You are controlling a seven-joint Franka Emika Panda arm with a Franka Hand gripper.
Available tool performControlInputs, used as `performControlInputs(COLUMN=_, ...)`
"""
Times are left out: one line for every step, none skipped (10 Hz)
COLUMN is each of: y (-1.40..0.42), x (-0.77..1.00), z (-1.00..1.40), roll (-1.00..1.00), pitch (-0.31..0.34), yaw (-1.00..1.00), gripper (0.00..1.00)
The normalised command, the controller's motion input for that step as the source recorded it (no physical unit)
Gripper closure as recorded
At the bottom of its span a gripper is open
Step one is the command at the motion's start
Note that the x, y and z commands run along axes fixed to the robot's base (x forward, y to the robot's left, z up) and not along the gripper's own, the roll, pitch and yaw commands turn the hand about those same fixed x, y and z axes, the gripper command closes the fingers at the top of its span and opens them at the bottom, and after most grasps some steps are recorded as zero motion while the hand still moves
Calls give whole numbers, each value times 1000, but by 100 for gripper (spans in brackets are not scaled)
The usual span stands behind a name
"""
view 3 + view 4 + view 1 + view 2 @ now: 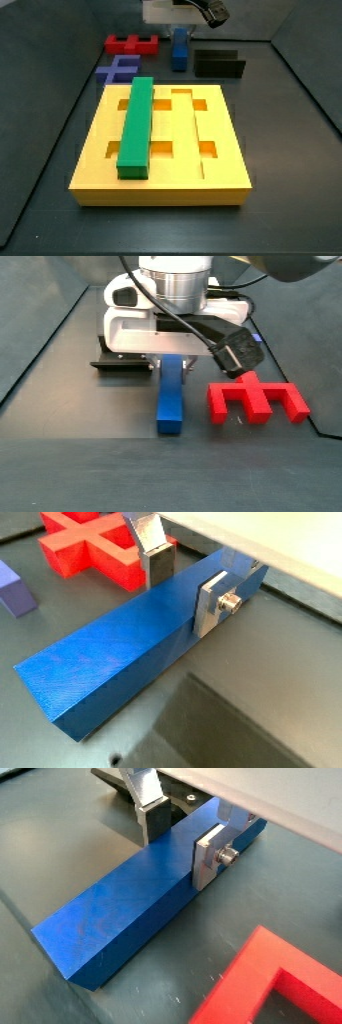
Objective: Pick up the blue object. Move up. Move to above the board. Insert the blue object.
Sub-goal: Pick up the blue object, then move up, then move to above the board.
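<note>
The blue object lies flat on the dark floor, well apart from the board, beyond the board's far end in a side view. The gripper stands over the middle of the bar, its silver fingers on either side of the bar's long faces; the jaws are clenched on the blue object, pads against both sides in both wrist views. A red piece lies just beside the bar, apart from it. A purple block lies between the red piece and the board. A green bar rests lengthwise in a groove of the board. The fixture stands near the bar.
</note>
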Motion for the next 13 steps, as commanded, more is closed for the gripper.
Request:
performControlInputs(y=0, x=0, z=0, roll=0, pitch=0, yaw=0, gripper=100)
performControlInputs(y=0, x=0, z=0, roll=0, pitch=0, yaw=0, gripper=100)
performControlInputs(y=0, x=0, z=0, roll=0, pitch=0, yaw=0, gripper=100)
performControlInputs(y=0, x=0, z=0, roll=0, pitch=0, yaw=0, gripper=100)
performControlInputs(y=0, x=0, z=0, roll=0, pitch=0, yaw=0, gripper=100)
performControlInputs(y=0, x=0, z=0, roll=0, pitch=0, yaw=0, gripper=100)
performControlInputs(y=0, x=0, z=0, roll=0, pitch=0, yaw=0, gripper=100)
performControlInputs(y=0, x=0, z=0, roll=0, pitch=0, yaw=0, gripper=100)
performControlInputs(y=0, x=0, z=833, roll=0, pitch=0, yaw=0, gripper=100)
performControlInputs(y=76, x=-4, z=790, roll=7, pitch=-2, yaw=41, gripper=100)
performControlInputs(y=56, x=-34, z=568, roll=24, pitch=17, yaw=34, gripper=100)
performControlInputs(y=13, x=-5, z=276, roll=57, pitch=1, yaw=20, gripper=100)
performControlInputs(y=0, x=0, z=1400, roll=0, pitch=0, yaw=0, gripper=100)
